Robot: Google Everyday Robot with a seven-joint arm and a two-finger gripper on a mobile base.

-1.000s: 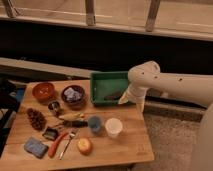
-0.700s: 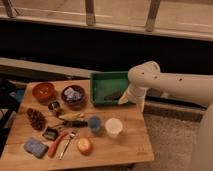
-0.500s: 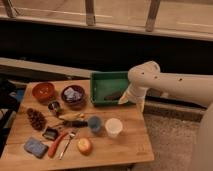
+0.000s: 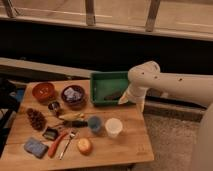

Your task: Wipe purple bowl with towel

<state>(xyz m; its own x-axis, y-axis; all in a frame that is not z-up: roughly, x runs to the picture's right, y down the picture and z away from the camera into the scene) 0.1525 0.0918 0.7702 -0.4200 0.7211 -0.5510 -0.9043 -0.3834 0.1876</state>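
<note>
A dark purple-brown bowl (image 4: pixel 73 106) holds a pale blue-lavender towel (image 4: pixel 73 93), and the bowl (image 4: pixel 43 98) beside it is orange-red. On the tan wooden table (image 4: pixel 125 146) are a flat blue sponge (image 4: pixel 35 147), an orange fruit (image 4: pixel 84 145), a white cup (image 4: pixel 113 128), a blue cup (image 4: pixel 95 124) and a brown pine cone (image 4: pixel 36 119). The tray (image 4: pixel 104 86) is bright green, and the pale cream gripper (image 4: pixel 125 98) hangs over its right edge from a white arm (image 4: pixel 172 85).

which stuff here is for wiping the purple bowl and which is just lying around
For the job: purple bowl; towel lying in it; gripper, jaws open, above the right end of the green tray.
Lying about: orange bowl, pine cone, blue sponge, white cup, blue cup.
</note>
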